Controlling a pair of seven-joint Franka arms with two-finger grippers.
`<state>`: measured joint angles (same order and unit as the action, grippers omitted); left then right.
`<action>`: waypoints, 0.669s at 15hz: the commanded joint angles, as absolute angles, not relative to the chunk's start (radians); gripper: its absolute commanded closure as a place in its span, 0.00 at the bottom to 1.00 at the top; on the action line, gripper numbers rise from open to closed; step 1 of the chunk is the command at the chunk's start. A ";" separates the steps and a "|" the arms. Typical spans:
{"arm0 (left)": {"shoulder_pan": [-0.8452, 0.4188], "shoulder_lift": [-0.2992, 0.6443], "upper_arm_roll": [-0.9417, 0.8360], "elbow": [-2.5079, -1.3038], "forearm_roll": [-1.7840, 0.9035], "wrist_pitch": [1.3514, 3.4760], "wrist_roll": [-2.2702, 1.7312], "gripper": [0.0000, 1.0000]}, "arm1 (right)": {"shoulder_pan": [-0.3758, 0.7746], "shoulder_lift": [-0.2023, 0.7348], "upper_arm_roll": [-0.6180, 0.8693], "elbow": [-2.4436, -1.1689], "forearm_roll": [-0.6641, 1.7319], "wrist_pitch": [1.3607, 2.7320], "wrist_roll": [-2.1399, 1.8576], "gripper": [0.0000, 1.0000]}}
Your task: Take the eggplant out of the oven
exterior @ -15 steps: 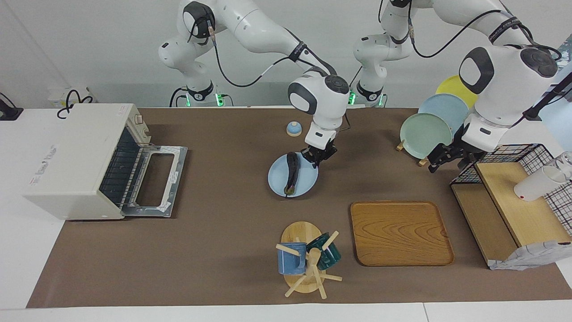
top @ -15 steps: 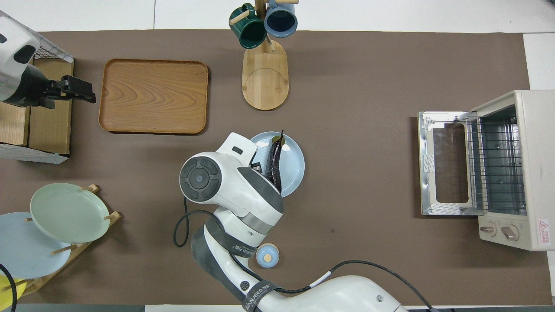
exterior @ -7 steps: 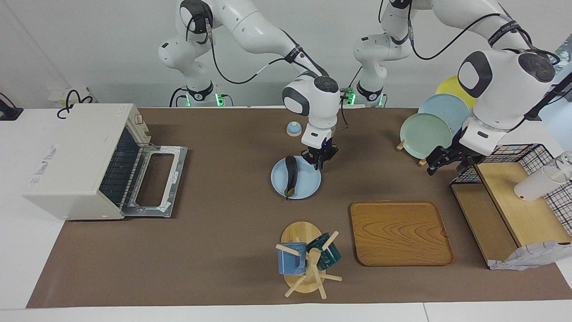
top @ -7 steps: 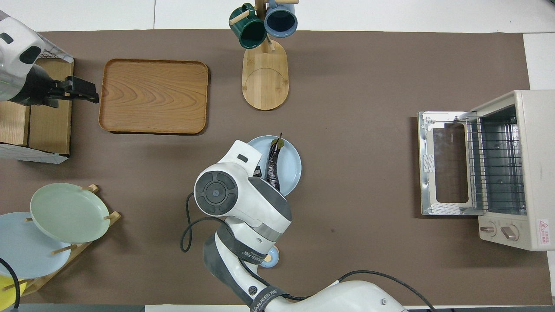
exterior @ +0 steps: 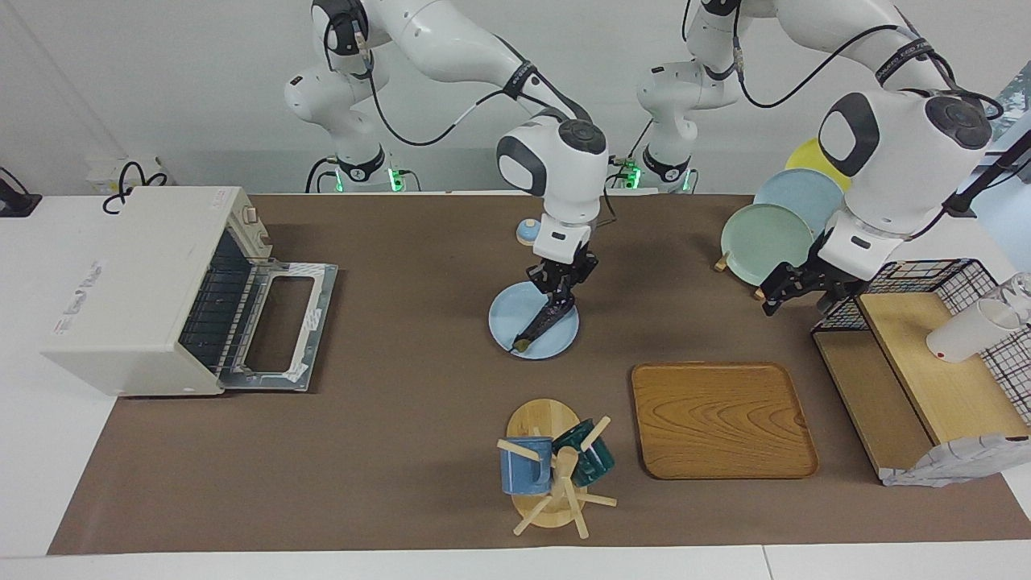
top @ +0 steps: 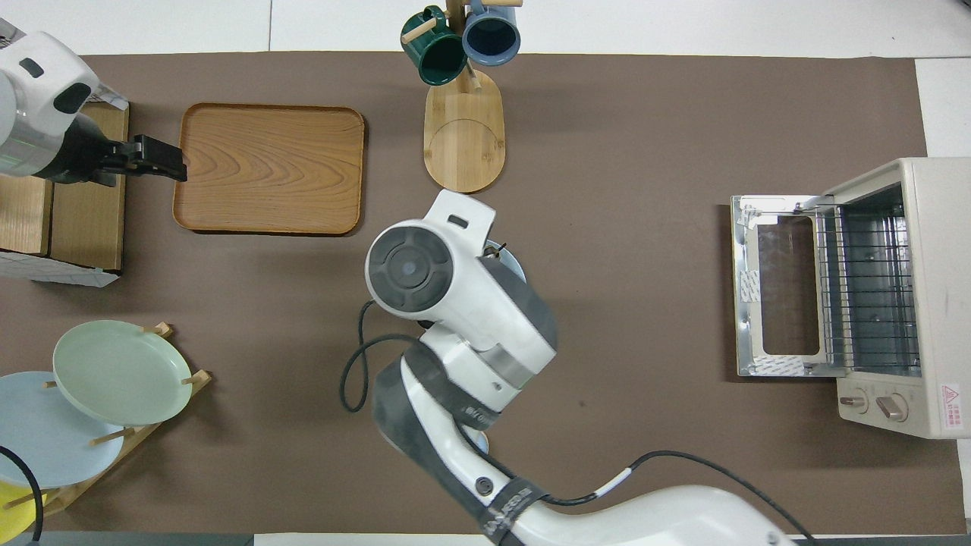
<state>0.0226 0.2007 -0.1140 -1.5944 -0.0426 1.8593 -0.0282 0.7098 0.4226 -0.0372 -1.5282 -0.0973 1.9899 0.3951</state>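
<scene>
Right hand (exterior: 561, 283) pinching one eggplant (exterior: 544, 319), tilted, tip on plate (exterior: 507, 316); bare desk (exterior: 403, 354) toward nine o'clock, one oven (exterior: 145, 286) open. Left hand (exterior: 793, 286) by basket: open.

We extend our right arm over the table's middle, wrist bent steeply downward; our right gripper (exterior: 561, 283) points down with its black fingers closed on a slender dark object. We hold our left arm raised at its own end of the table, our left gripper (exterior: 783, 292) angled downward.
</scene>
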 commanded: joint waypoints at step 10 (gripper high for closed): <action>-0.339 0.241 -0.109 -1.687 -0.104 1.936 -0.026 0.00 | 0.253 0.175 -0.029 -1.987 -0.181 2.036 0.242 1.00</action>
<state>-0.2852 0.2466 -0.1260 -1.6425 -0.0687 1.8752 -0.0298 0.2882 0.2593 -0.0453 -1.8187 -0.1637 1.9097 0.2507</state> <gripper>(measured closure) 0.000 0.991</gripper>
